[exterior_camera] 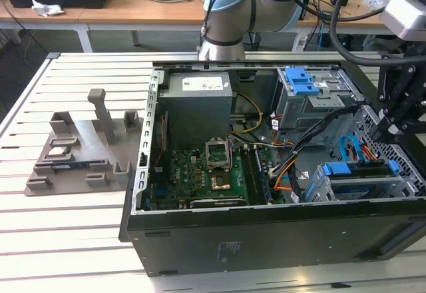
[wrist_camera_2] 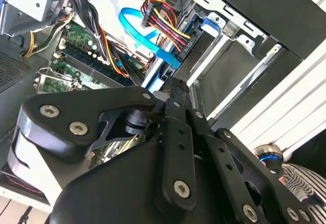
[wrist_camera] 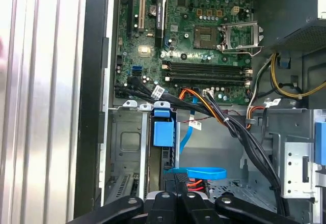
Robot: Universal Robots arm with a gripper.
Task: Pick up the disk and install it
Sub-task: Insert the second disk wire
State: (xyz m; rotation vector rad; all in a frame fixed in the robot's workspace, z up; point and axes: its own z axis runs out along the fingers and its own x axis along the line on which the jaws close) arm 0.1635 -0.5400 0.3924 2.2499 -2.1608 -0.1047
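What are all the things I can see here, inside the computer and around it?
computer case: one, black, lying open on the slatted table.
slatted table: one, white, under everything.
motherboard: one, green, on the case floor.
power-supply box: one, grey, at the back of the case beside the motherboard.
disk: one, silver with blue frame, sitting in the bay at the exterior view's right.
blue latch: one, on top of the grey metal cage.
flat cable: one, light blue, looping near the bay.
wire bundle: one, red, yellow and black.
holder: one, grey, on the table at the exterior view's left.
robot arm: one, pale blue and grey, behind the case.
gripper: one, black, above the bay.
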